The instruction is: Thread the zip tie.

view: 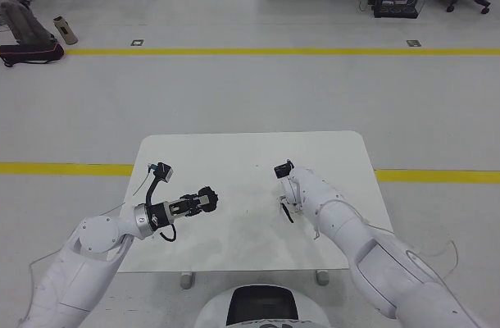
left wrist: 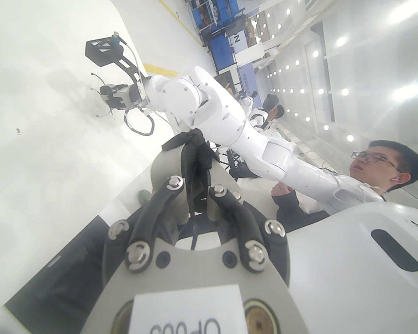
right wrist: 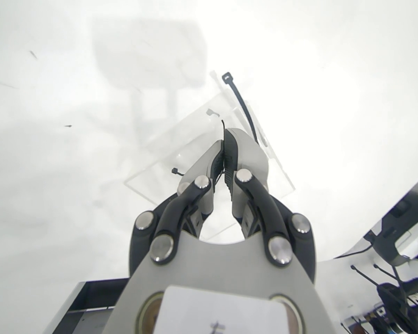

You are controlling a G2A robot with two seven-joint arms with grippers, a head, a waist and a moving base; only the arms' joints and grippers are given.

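My right gripper [right wrist: 224, 142] is shut on a thin black zip tie [right wrist: 243, 104], just above a clear plastic plate [right wrist: 181, 140] lying on the white table [view: 250, 152]. The tie's square head [right wrist: 227, 78] sticks out past the fingertips, and a thin tail [right wrist: 176, 172] shows on the other side. In the top view this gripper [view: 284, 203] sits right of the table's centre, with the tie [view: 286, 213] curling beneath it. My left gripper [left wrist: 192, 147] hangs above the table's left half, shut on a bunched black object, and points toward the right gripper [left wrist: 108, 100].
The left gripper [view: 207, 199] and the right one are a few hand widths apart across the table's middle. A few small dark specks [left wrist: 18, 130] lie on the tabletop. The near table edge [view: 234, 269] runs just behind both forearms.
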